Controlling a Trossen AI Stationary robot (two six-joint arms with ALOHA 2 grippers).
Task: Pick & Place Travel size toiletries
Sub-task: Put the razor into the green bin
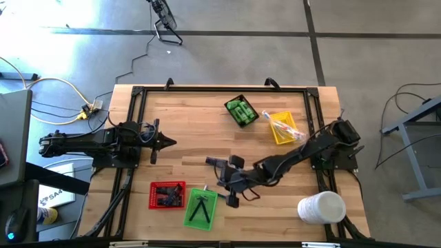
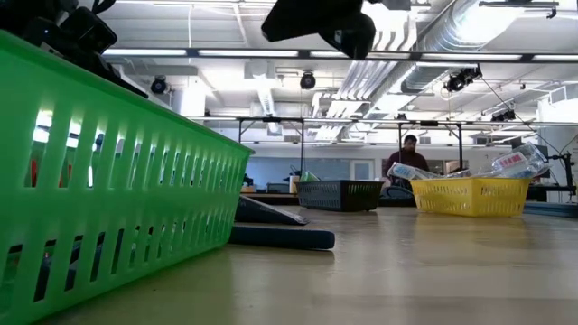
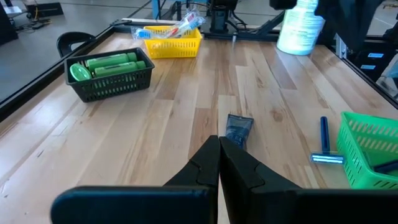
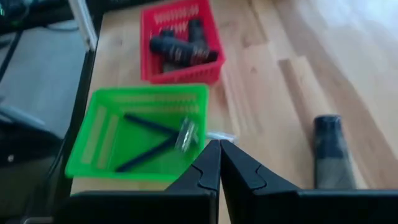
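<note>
Wooden table (image 1: 193, 131), grey floor (image 1: 227, 41), perhaps concrete

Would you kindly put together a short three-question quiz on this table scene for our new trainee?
1. True or false: the black tray holds bright green bottles.
2. Which tray holds the razors? A red, B green, C yellow.
3. Fill in: the dark packet lies on the bare ____, outside every tray.

Key:
1. True.
2. B: they lie in the green tray, beside the red tray.
3. Table. A loose razor lies there too. Both tools, left and right, are shut and empty.
</note>
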